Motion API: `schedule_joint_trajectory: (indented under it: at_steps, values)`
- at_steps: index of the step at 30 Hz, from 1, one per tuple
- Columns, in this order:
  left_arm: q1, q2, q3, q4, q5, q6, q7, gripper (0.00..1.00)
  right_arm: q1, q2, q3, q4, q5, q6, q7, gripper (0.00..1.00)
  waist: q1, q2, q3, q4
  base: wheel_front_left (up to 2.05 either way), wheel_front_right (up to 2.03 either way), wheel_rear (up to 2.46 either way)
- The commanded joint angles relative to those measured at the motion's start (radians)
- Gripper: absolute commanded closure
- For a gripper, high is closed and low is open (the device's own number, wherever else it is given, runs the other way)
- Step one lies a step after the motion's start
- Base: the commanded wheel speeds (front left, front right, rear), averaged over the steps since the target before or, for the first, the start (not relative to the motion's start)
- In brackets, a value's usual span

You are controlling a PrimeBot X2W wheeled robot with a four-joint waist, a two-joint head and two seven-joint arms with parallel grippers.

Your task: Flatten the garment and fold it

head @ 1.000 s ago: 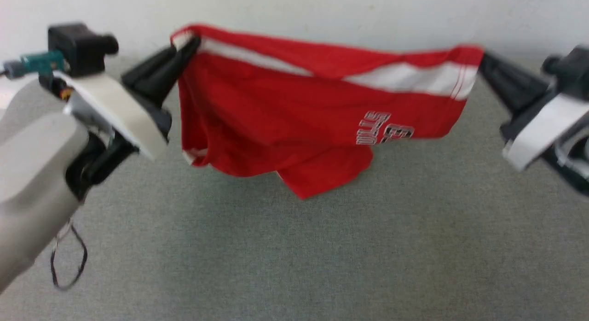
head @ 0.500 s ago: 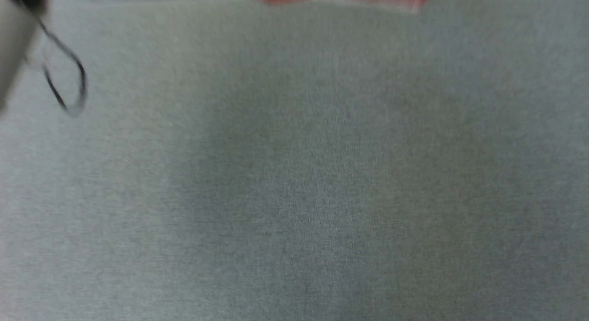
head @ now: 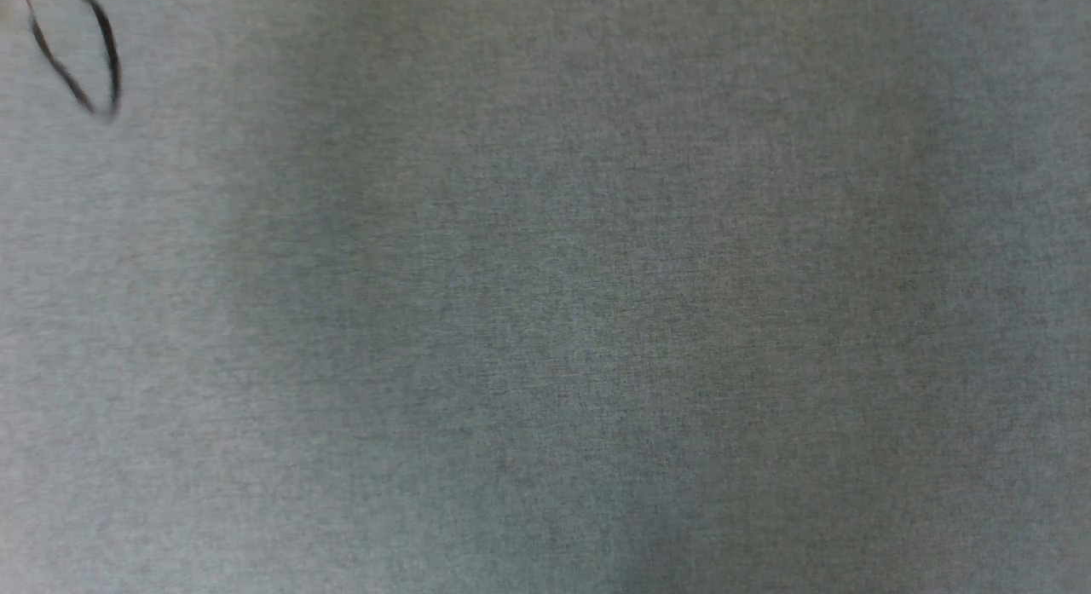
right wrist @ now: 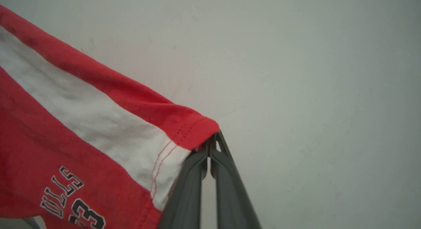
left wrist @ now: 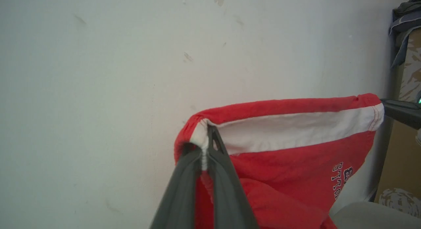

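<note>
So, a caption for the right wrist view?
Right gripper, jaws shut on a corner of the red shorts, before a pale wall.

Your head camera looks steeply down and close on the grey fabric surface (head: 545, 321), with a dark cable loop (head: 109, 61) in its upper left corner. Your right wrist camera looks along the right gripper (right wrist: 209, 142) at the pale wall (right wrist: 312, 74), very near the red shorts (right wrist: 33, 150). Your left wrist camera looks along the left gripper (left wrist: 208, 133) at the same wall and catches the right gripper at its right edge. Both wrist views share the shorts' white stripe (right wrist: 82, 114) and lettering.
</note>
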Motion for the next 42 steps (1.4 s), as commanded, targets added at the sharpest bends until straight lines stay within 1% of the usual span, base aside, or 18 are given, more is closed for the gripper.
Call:
schedule_joint_trajectory:
  at_steps: [1,5,9,12,17,19,23,26,30,33,36,38,42]
  values:
    - [0.048,0.001,0.006,0.002,0.015,-0.005,-0.005,1.00,0.042,0.004,0.017,0.009,-0.005,-0.001,-0.012,1.00,-0.0003,0.0000,0.021,-0.015,0.00,0.00,0.00]
    - [0.216,-0.003,0.047,-0.028,0.041,-0.011,-0.005,1.00,0.160,0.003,0.080,0.017,-0.001,-0.001,-0.045,1.00,-0.0003,0.0000,-0.004,-0.012,0.00,0.00,0.00]
    - [0.434,-0.019,0.097,-0.071,0.079,-0.013,-0.005,1.00,0.314,-0.019,0.139,0.004,0.014,-0.001,-0.061,1.00,-0.0003,0.0000,-0.062,-0.002,0.00,0.00,0.00]
    - [0.611,-0.025,0.132,-0.106,0.101,-0.015,-0.005,1.00,0.448,-0.046,0.185,-0.032,0.027,-0.001,-0.065,1.00,-0.0003,0.0000,-0.116,0.005,0.00,0.00,0.00]
    - [0.905,-0.018,0.135,-0.168,0.147,-0.016,-0.005,1.00,0.682,-0.085,0.208,-0.136,0.052,-0.001,-0.067,1.00,-0.0003,0.0000,-0.206,0.002,0.00,0.00,0.00]
    - [1.004,-0.020,0.142,-0.184,0.160,-0.016,-0.005,1.00,0.777,-0.096,0.200,-0.182,0.050,-0.001,-0.067,1.00,-0.0003,0.0000,-0.239,0.000,0.00,0.00,0.00]
    - [1.188,-0.023,0.187,-0.226,0.174,-0.016,-0.005,1.00,0.969,-0.116,0.179,-0.258,0.054,-0.001,-0.067,1.00,-0.0003,0.0000,-0.302,-0.001,0.00,0.00,0.00]
    - [1.306,-0.016,0.184,-0.244,0.197,-0.015,-0.005,1.00,1.113,-0.130,0.163,-0.304,0.052,-0.001,-0.067,1.00,-0.0003,0.0000,-0.341,0.001,0.00,0.00,0.00]
    - [1.437,-0.016,0.191,-0.272,0.209,0.000,-0.005,1.00,1.286,-0.130,0.135,-0.349,0.044,-0.001,-0.067,1.00,-0.0003,0.0000,-0.386,-0.001,0.00,0.00,0.00]
    - [1.522,-0.001,0.191,-0.286,0.220,0.020,-0.005,1.00,1.405,-0.121,0.114,-0.384,0.042,-0.001,-0.063,1.00,-0.0003,0.0000,-0.410,0.001,0.00,0.00,0.00]
    - [1.589,0.009,0.190,-0.314,0.225,0.036,-0.005,1.00,1.498,-0.101,0.076,-0.425,0.034,-0.001,-0.056,1.00,-0.0003,0.0000,-0.424,0.008,0.00,0.00,0.00]
    - [1.617,0.019,0.184,-0.334,0.230,0.044,-0.005,1.00,1.537,-0.086,0.032,-0.455,0.023,-0.001,-0.054,1.00,-0.0003,0.0000,-0.428,0.015,0.00,0.00,0.00]
    - [1.602,0.015,0.194,-0.392,0.251,0.059,-0.005,1.00,1.549,-0.070,-0.055,-0.515,-0.019,-0.001,-0.041,1.00,-0.0003,0.0000,-0.424,0.037,0.00,0.00,0.00]
